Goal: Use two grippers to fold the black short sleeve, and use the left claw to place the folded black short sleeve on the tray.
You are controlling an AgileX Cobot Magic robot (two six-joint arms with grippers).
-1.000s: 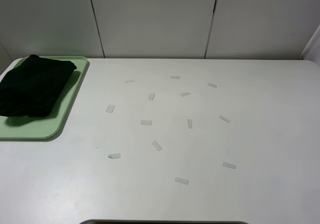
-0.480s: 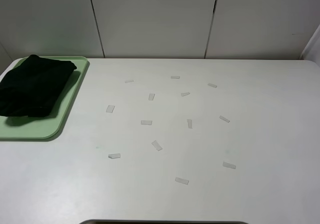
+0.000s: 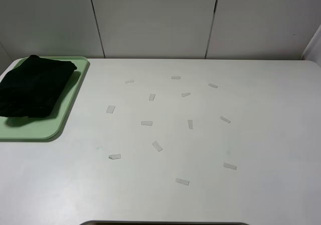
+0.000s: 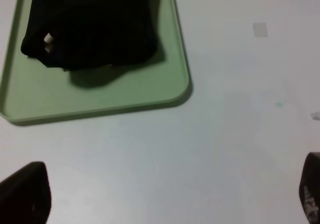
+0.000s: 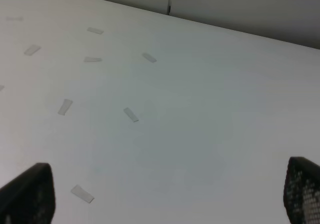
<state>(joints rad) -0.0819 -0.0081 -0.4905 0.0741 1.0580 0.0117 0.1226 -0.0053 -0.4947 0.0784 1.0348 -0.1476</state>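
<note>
From above, the folded black short sleeve (image 3: 32, 86) lies on the pale-green tray (image 3: 60, 119) at the white table's (image 3: 261, 134) far left, unchanged from a second ago. Left gripper (image 4: 165, 196) gapes wide beside the tray; right gripper (image 5: 165, 194) spread over tape scraps (image 5: 131, 114)

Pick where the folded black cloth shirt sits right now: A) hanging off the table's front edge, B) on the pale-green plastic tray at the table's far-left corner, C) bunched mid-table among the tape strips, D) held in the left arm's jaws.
B: the folded black cloth shirt lies on the pale-green plastic tray, and the left gripper is open and empty over the white table.
</note>
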